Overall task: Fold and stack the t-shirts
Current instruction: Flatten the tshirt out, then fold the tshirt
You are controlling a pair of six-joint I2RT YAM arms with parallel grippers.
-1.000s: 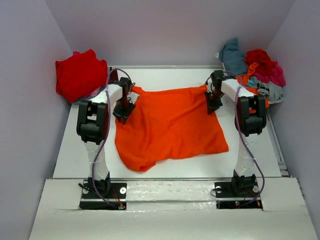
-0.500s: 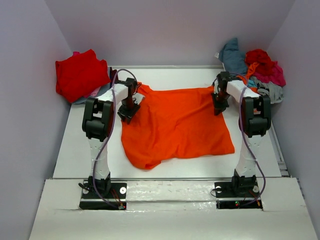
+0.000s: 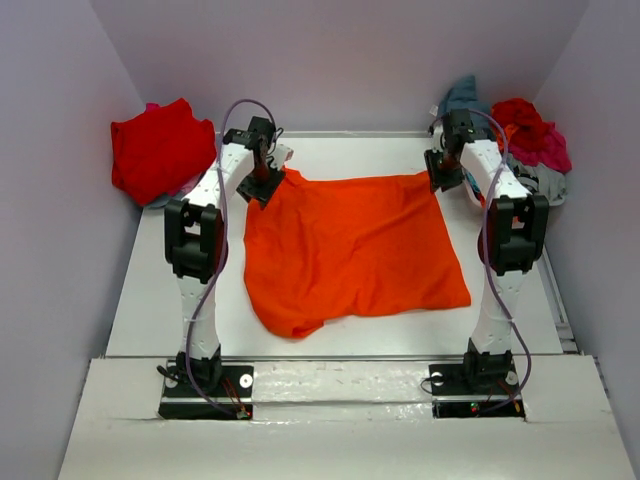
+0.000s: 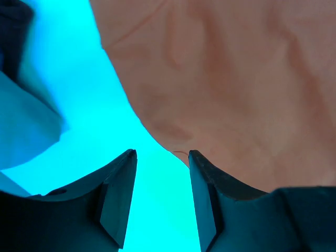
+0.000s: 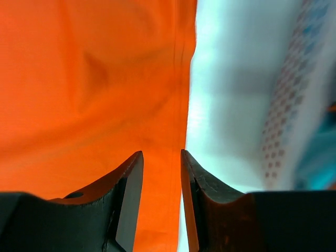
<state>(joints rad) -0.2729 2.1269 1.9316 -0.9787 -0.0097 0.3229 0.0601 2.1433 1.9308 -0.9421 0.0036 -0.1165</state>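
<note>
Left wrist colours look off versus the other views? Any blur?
Left wrist: heavy cyan cast, table reads turquoise, orange shirt washed to peach. Right wrist: that shirt is saturated orange, white basket at right out of focus. Top external: even light, sharp.

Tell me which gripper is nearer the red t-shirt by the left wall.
Left. The left gripper hangs at the orange t-shirt's far left corner, just right of the red t-shirt; the right gripper is at its far right corner.
</note>
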